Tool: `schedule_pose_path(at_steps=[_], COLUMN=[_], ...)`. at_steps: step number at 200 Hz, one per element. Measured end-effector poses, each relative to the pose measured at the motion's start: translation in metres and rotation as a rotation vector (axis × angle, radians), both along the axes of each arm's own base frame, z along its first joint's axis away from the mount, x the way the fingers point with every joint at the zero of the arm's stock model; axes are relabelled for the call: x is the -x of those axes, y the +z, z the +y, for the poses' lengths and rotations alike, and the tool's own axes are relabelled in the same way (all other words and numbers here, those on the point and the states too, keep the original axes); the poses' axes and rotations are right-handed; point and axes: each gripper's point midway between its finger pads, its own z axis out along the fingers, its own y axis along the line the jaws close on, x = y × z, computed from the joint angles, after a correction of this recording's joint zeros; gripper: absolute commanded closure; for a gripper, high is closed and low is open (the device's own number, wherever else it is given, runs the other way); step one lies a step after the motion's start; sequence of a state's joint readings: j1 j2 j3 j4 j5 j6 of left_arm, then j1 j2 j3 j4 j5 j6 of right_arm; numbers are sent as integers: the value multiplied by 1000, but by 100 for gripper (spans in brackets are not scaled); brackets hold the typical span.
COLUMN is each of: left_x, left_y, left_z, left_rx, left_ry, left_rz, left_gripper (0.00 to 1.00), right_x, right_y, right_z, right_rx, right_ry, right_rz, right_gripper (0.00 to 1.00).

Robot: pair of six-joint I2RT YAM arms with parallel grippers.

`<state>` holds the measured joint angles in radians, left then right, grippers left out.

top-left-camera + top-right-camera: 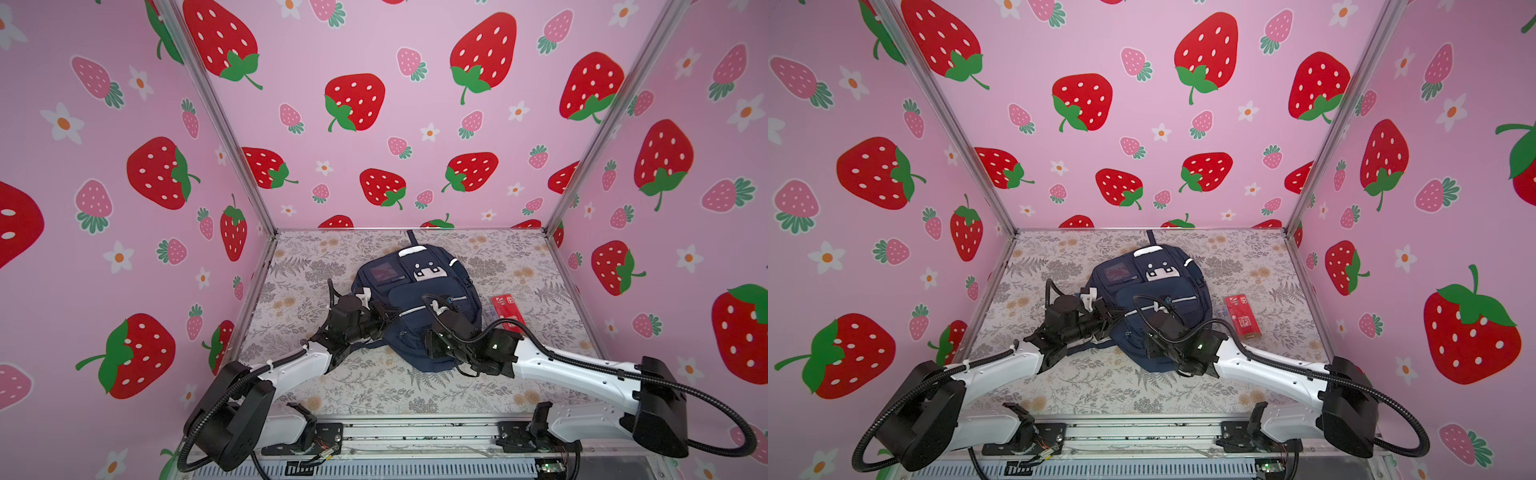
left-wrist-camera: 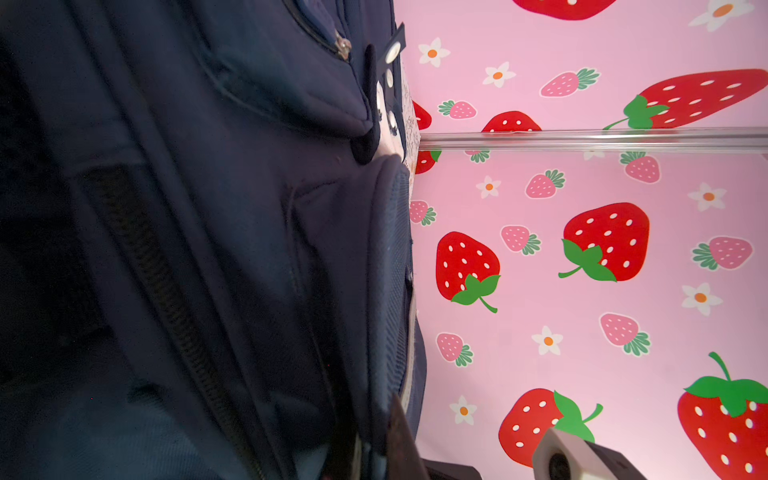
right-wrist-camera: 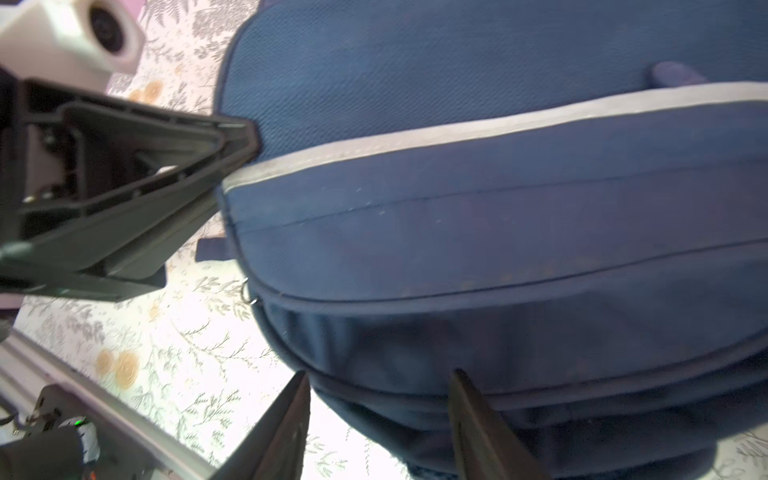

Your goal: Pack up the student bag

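The student bag (image 1: 419, 286) (image 1: 1183, 286), navy with silver stripes and a white face patch, lies flat on the middle of the floral table. My left gripper (image 1: 384, 316) (image 1: 1108, 318) is shut on the fabric at the bag's left edge; from the right wrist its tips (image 3: 249, 143) pinch beside the silver stripe. The left wrist view is half filled by bag folds and a zip (image 2: 249, 208). My right gripper (image 1: 430, 347) (image 1: 1152, 347) (image 3: 380, 399) is open at the bag's near edge (image 3: 498, 208). One of its fingers is over the table, the other over the bag.
A flat red packet (image 1: 507, 311) (image 1: 1241, 316) lies on the table just right of the bag. Pink strawberry walls close in the left, back and right sides. A metal rail (image 1: 415, 432) runs along the front edge, with both arm bases on it.
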<state>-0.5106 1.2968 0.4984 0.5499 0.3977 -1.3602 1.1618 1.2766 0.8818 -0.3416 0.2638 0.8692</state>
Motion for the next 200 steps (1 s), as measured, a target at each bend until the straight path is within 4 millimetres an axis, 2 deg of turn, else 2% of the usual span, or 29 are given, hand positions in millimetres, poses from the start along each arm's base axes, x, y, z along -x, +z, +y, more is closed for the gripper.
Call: schedule_pose_path(at_steps=[53, 84, 110, 128, 149, 161, 177, 200], left_x=[-4, -9, -12, -13, -13, -12, -11, -12], left_y=[1, 0, 3, 4, 4, 5, 7, 8], left_z=[2, 3, 2, 2, 3, 4, 5, 8], left_rx=[14, 49, 78, 87, 80, 76, 67, 58], left_ry=[19, 46, 60, 69, 73, 74, 77, 90], left_rz=[4, 8, 9, 12, 12, 7, 1, -5], left_gripper=[100, 100, 100, 100, 100, 100, 100, 100], right_x=[7, 35, 46, 42, 29, 18, 3, -7], right_y=[-2, -2, 5, 7, 7, 4, -6, -12], right_z=[11, 25, 38, 47, 64, 71, 72, 72], right_rx=[-10, 0, -50, -68, -75, -85, -77, -61], right_ry=[38, 116, 148, 142, 109, 77, 34, -5], right_rz=[0, -18, -22, -26, -22, -11, 2, 21], right_gripper=[48, 48, 48, 58, 70, 71, 73, 74])
